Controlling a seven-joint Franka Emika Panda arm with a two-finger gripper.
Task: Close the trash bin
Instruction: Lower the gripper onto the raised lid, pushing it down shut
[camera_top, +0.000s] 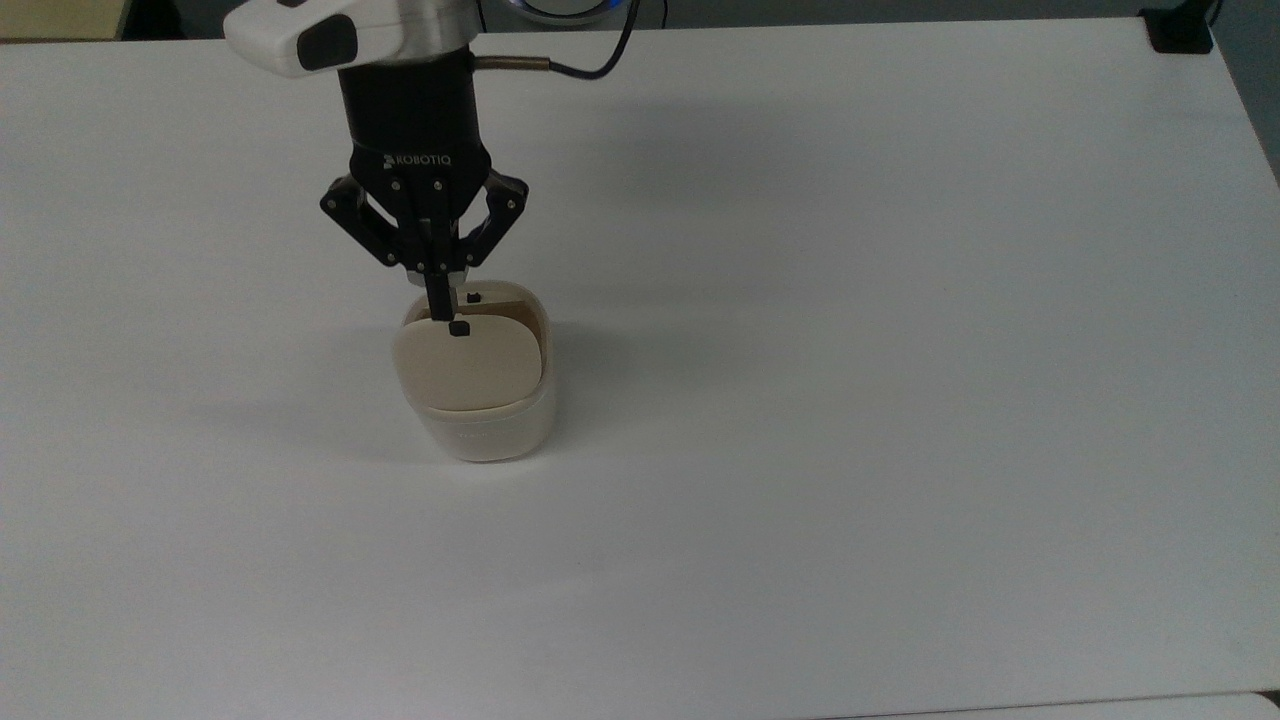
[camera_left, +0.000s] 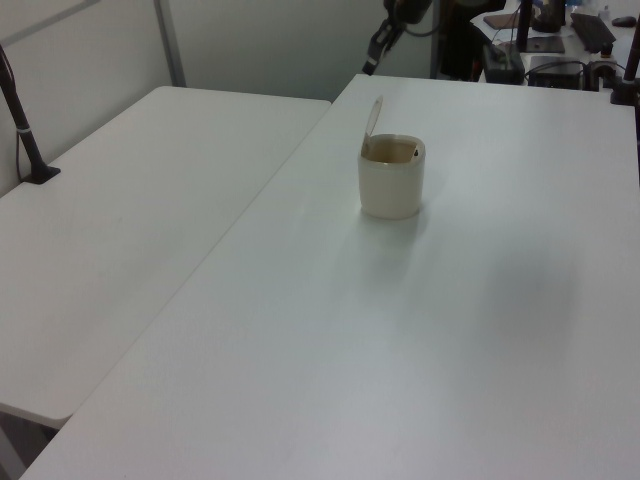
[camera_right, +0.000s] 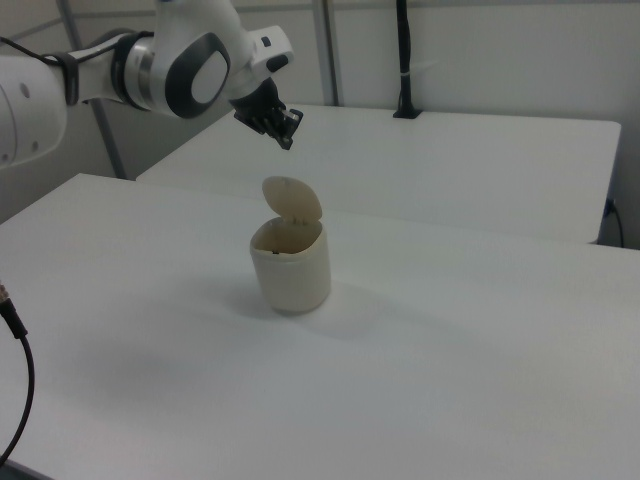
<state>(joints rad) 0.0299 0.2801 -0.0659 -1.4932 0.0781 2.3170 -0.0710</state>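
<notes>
Trash bin (camera_top: 483, 420) on table (camera_top: 900, 400); gripper (camera_right: 290, 138) above, apart from raised lid (camera_right: 293, 206)
</notes>
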